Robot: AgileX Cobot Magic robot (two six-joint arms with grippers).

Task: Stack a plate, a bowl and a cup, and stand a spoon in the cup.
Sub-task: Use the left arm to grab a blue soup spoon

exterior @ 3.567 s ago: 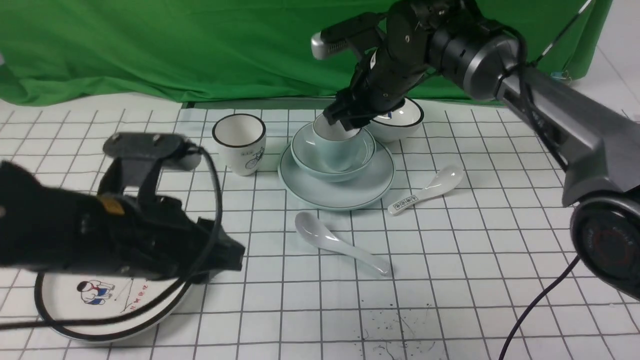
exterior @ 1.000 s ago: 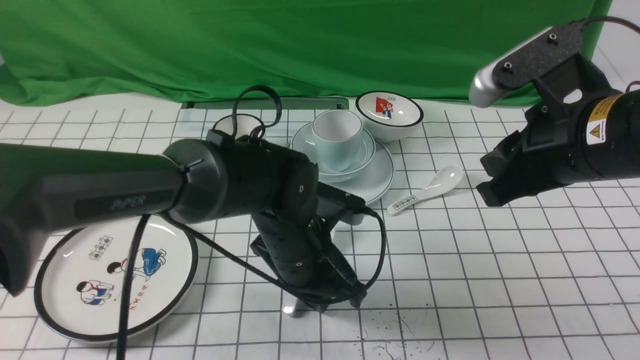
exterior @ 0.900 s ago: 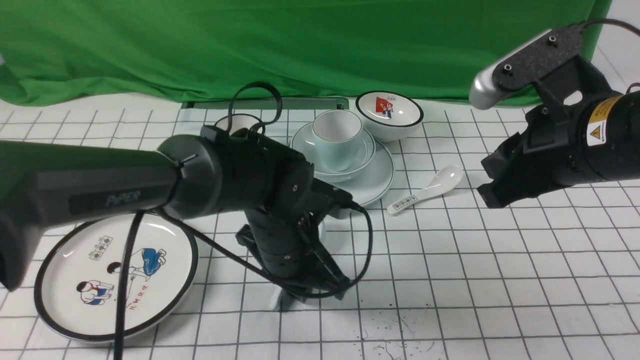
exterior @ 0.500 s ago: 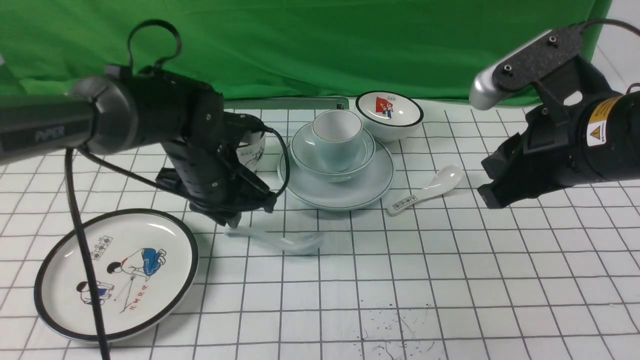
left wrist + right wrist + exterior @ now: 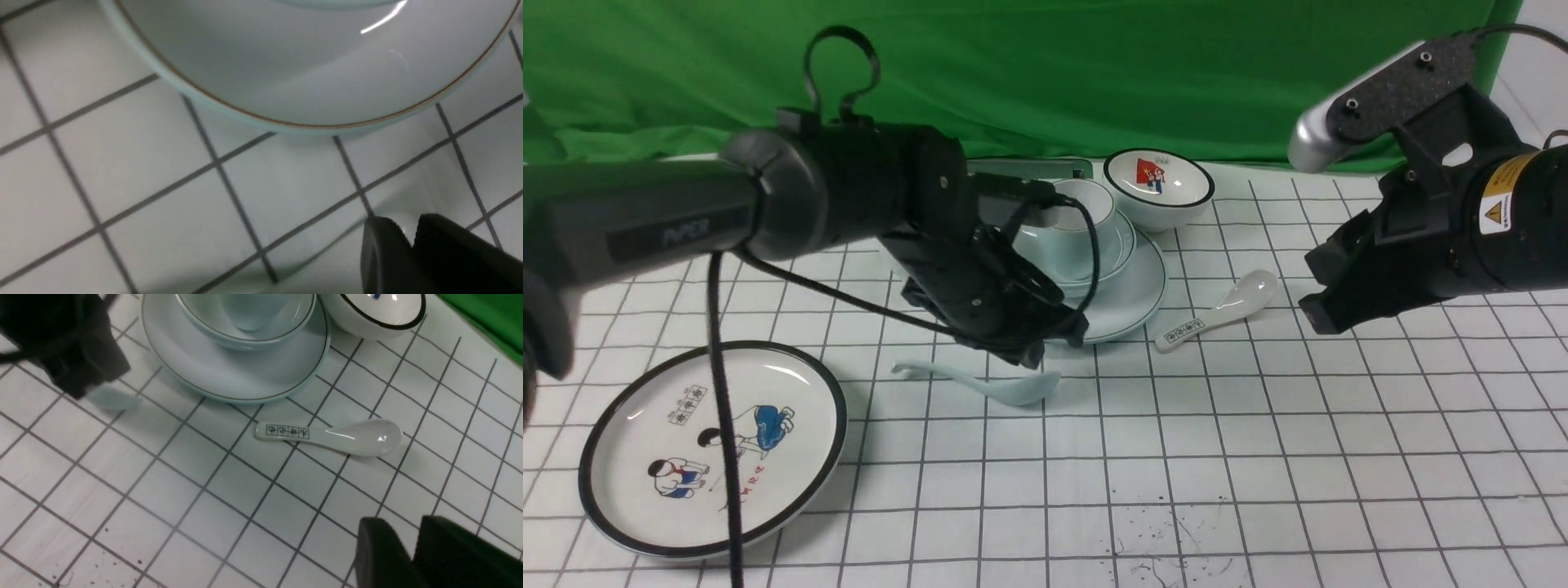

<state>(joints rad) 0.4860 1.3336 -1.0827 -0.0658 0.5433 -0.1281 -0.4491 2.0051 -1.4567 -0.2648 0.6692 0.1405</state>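
Front view: spoon (image 5: pixel 980 385) beneath left gripper (image 5: pixel 1027 354)

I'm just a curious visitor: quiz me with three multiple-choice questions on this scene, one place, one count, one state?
1. Where is the pale blue cup? A in the pale bowl; B on the cartoon plate; C beside the flag bowl.
2. How many spoons? A one; B two; C three.
3. The printed spoon is: A lying flat; B standing in a cup; C gripped.
Answers: A, it sits in the bowl atop the plain plate; B, plain spoon plus printed spoon; A, it lies on the table.
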